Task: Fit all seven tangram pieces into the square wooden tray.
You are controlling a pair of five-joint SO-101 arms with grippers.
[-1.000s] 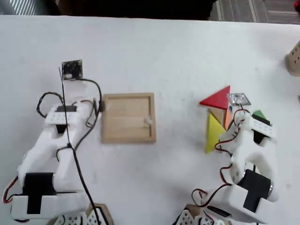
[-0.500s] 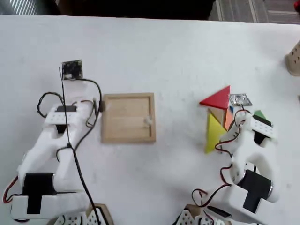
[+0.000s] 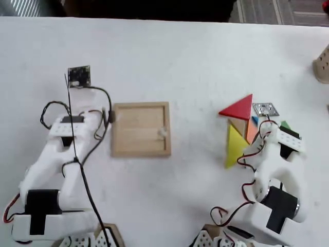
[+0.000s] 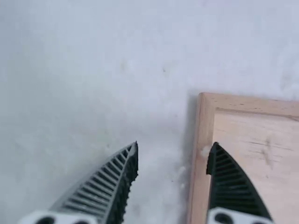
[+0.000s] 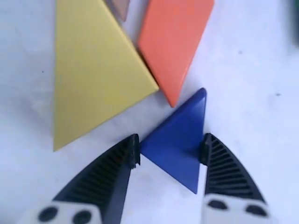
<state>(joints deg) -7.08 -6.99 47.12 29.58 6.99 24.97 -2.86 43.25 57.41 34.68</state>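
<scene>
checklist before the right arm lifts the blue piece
1. Blue triangle sits between the fingers of the right gripper: ok, it lies flat on the table with one finger on each side.
2. Firm hold on it: cannot tell, the fingers are right at its edges but a squeeze is not visible.
3. Neighbours out of the way: cannot tell, the orange piece ends very near the blue tip; the yellow triangle lies apart.
4. Tray ready: ok, no pieces in it yet.
5. Left gripper away from the tray: not ok, it is open astride the tray's rim, one finger over the inside.
</scene>
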